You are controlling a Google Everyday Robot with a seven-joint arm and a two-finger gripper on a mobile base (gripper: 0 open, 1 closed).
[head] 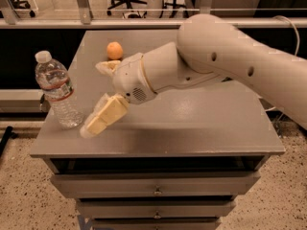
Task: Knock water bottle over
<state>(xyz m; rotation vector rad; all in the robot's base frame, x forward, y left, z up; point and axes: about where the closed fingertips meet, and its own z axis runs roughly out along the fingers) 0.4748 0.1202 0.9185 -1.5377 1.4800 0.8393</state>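
The water bottle (57, 90) stands upright near the left edge of the grey table (206, 123). It is clear and ribbed, with a white cap and a pale label band with a red stripe. My gripper (95, 98) is just to the right of the bottle, low over the table, and it is open and empty. The near finger (103, 117) points down-left, with its tip close to the bottle's base. The far finger (107, 66) shows behind the wrist. I see no contact with the bottle.
An orange ball (114, 50) lies on the table behind the gripper. My big white arm (225, 61) spans the table's right half. The table has drawers (156, 186) below its front edge. A railing and office chairs stand behind it.
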